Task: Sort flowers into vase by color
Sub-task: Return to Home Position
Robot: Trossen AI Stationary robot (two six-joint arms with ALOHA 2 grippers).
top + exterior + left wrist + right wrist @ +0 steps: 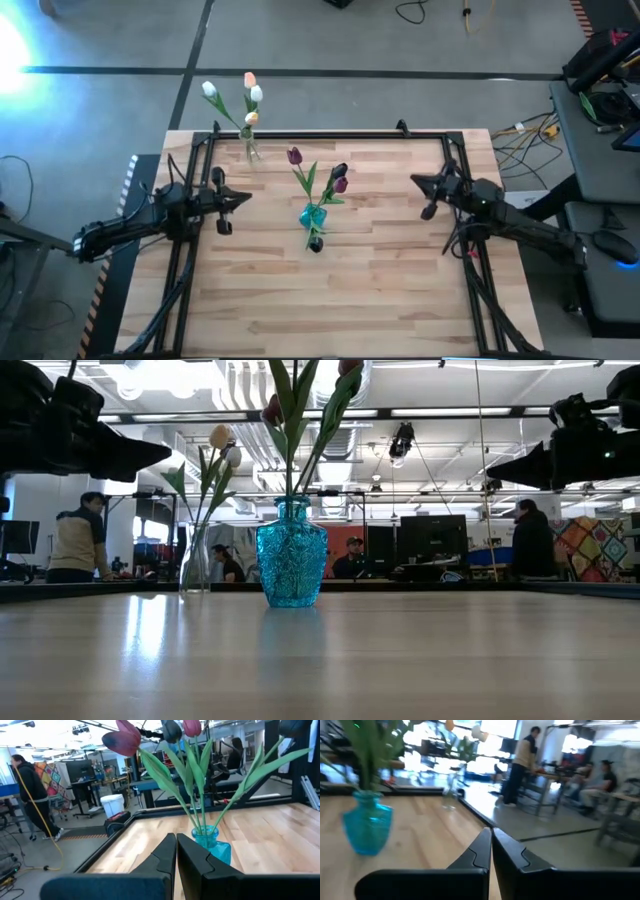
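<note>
The dark purple-maroon tulips (338,172) stand together in the blue vase (313,214), which sits upright near the middle of the tabletop (380,270). Their green stems and long leaves fan up out of its narrow neck. The pale tulips (256,94), with white and cream-peach heads, stand in the clear vase (250,148) at the far edge of the tabletop, well apart from the blue vase and on the left arm's side of it. The left pincer (238,198) hangs above the wood to the left of the blue vase, apart from it and pointing toward it. Its wrist view shows the two dark fingers (160,855) pressed together, clenched on nothing. The right pincer (420,182) hangs on the opposite side, farther from the blue vase and also aimed inward, its fingers (475,851) meeting at the tips with nothing between them. In the low view both arms sit high above the tabletop, and a person (75,545) in a tan jacket stands in the room beyond.
</note>
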